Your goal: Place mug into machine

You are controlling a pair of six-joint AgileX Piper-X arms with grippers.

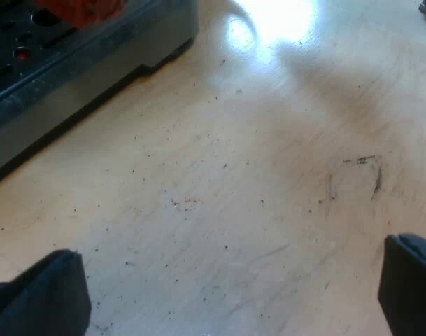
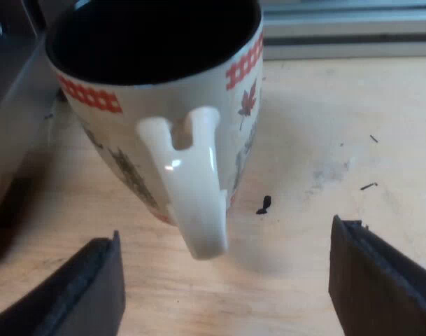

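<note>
Left gripper [image 1: 233,280] and right gripper [image 2: 226,273]: both spread wide, holding nothing.
Left hangs low over speckled table [image 1: 233,175], near machine [image 1: 73,77] base. Right faces mug [image 2: 157,101], upright on the table; its white handle points toward the gap between the fingers, untouched.

Worktop [image 1: 254,196] under spread left pincer [image 1: 233,294]: bare, passable. Obstacle: machine base [image 1: 80,77] nearby. Right pincer [image 2: 226,280]: mug [image 2: 199,98] handle [image 2: 195,203] between spread fingers, gaps both sides; grey panel [image 2: 10,119] close beside mug.
</note>
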